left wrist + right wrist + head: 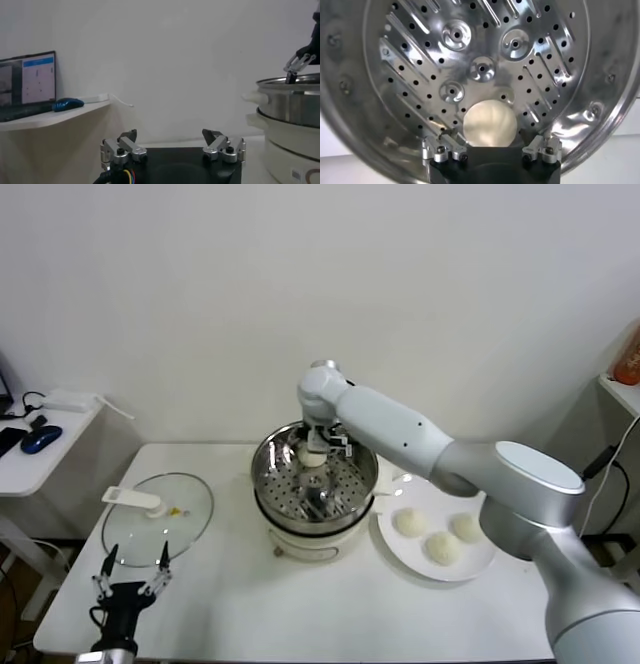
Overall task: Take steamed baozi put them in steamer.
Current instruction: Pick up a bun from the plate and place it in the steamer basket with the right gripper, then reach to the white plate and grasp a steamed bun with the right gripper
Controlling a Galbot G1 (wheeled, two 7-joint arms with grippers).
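The steamer (268, 474) is a shiny steel basket with a perforated floor (420, 65) on a white cooker base. One cream-white baozi (309, 455) lies on that floor near the far rim. My right gripper (322, 446) hovers just over it, open, jaws spread wide on either side and not touching the baozi (489, 123). Three more baozi (441, 547) rest on the white plate (398, 552) to the right of the steamer. My left gripper (132, 572) is parked low at the table's front left, open and holding nothing.
A round glass lid (158, 519) with a white handle lies flat on the table left of the steamer. A side shelf (40, 446) with a blue mouse stands beyond the table's left edge. The wall is close behind.
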